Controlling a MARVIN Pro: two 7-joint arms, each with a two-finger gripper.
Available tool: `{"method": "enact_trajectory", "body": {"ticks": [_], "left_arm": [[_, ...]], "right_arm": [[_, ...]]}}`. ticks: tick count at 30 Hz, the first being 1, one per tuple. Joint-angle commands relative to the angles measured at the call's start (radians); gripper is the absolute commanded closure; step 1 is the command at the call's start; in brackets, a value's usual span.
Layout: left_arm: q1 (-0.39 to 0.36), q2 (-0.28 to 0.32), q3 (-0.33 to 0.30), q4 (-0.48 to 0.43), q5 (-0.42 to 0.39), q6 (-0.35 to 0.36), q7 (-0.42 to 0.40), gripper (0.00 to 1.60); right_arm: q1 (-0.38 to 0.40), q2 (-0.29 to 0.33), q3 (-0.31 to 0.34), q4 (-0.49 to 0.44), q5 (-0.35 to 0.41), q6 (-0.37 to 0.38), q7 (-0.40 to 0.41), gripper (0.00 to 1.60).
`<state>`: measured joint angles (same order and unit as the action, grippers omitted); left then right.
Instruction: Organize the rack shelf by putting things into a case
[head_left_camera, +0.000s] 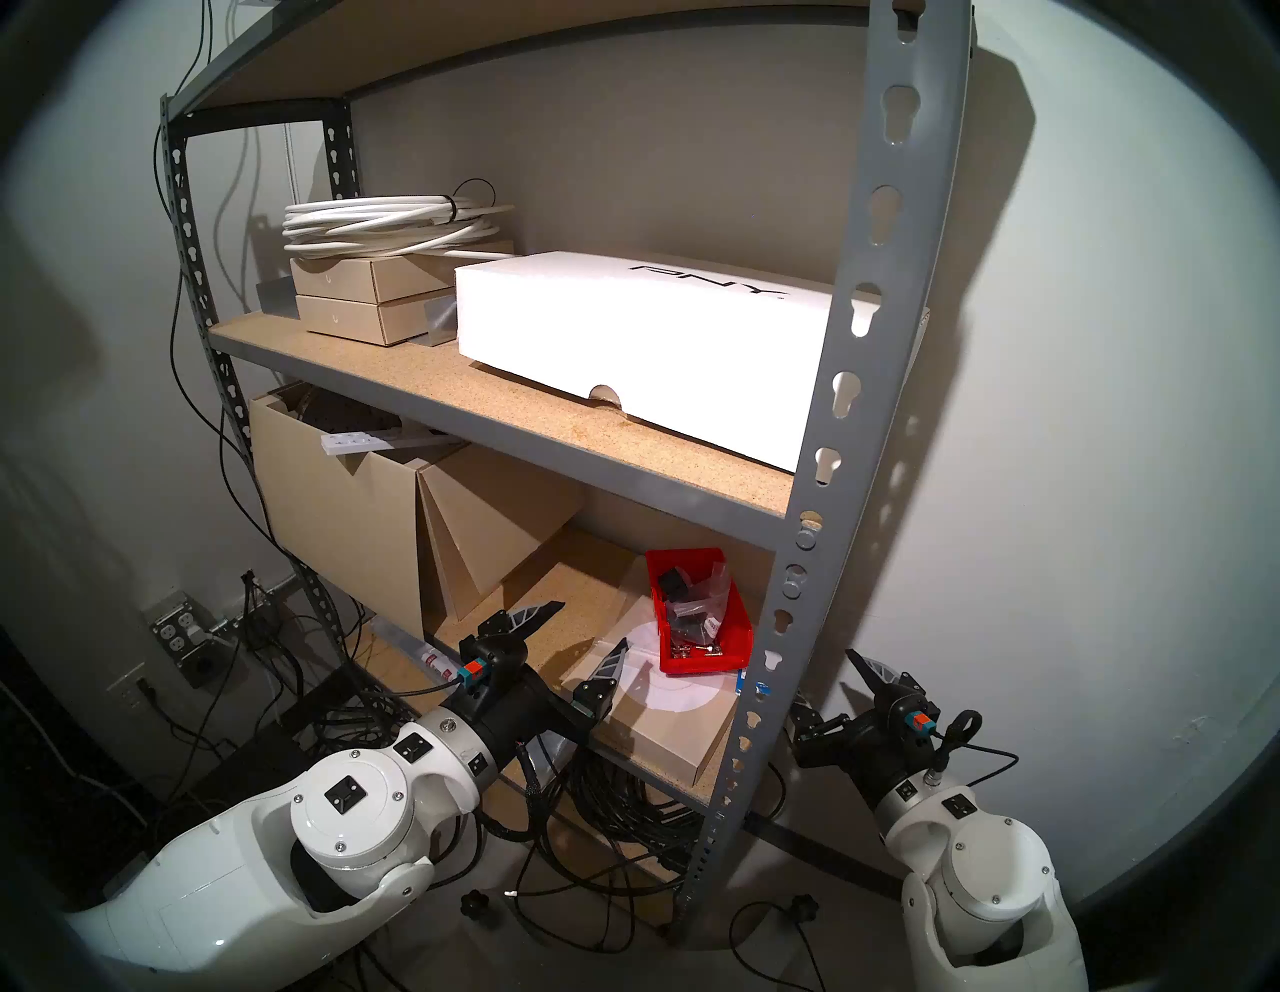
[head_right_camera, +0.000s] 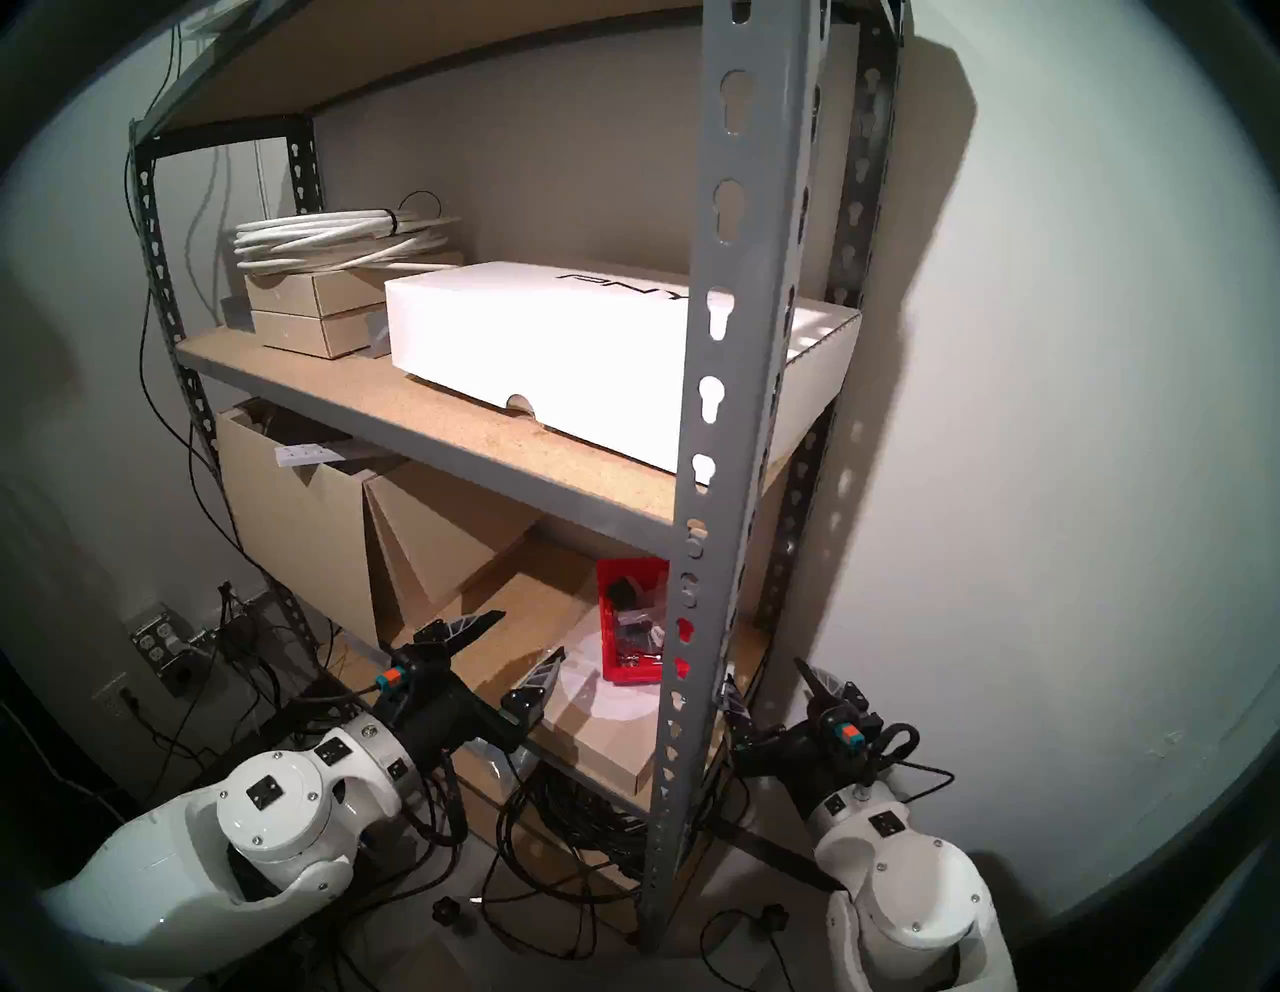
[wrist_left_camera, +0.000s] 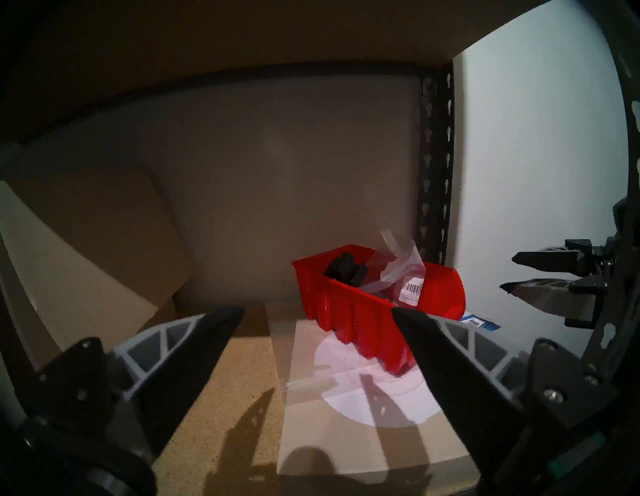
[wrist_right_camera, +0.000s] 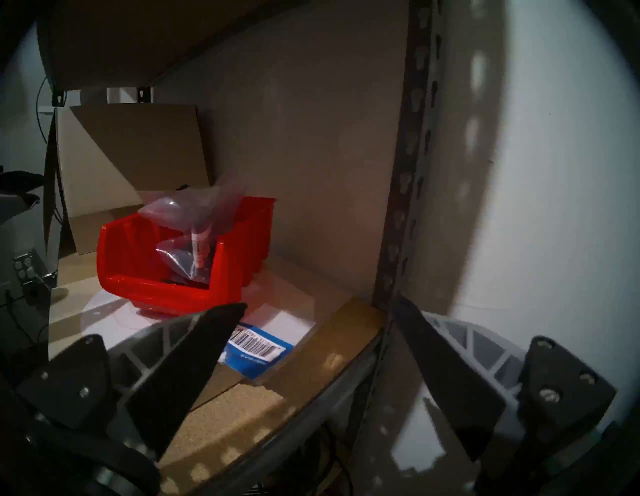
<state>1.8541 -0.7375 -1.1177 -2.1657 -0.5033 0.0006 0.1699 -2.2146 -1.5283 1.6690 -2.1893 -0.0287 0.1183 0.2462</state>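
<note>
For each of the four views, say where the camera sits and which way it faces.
Head left: high, looking down at rack shelf; both arms show.
Head right: same, shifted sideways.
Left wrist: level into lower shelf; open left gripper frames red bin.
Right wrist: from outside the upright; open right gripper.
Shared: the bin, clear bag inside.

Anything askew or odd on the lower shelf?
Mostly tidy. The small red plastic bin sits skewed on a flat tan cardboard box that stops just short of the shelf's front edge. The clear plastic bag of black parts sticks up above the bin's rim. Nothing spilled.
</note>
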Motion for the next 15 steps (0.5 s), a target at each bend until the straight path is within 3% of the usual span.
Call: {"method": "enact_trajectory", "body": {"ticks": [1,15], "left_arm": [[-0.002,0.002,-0.003,-0.017,0.003,-0.004,-0.001,0.0],[0.009,0.019,0.005,-0.047,0.008,0.007,-0.009,0.0]], "right_arm": [[-0.024,-0.002,0.01,-0.047,0.014,-0.022,0.006,0.0],[-0.026,-0.003,0.012,-0.047,0.015,-0.025,0.008,0.0]]}}
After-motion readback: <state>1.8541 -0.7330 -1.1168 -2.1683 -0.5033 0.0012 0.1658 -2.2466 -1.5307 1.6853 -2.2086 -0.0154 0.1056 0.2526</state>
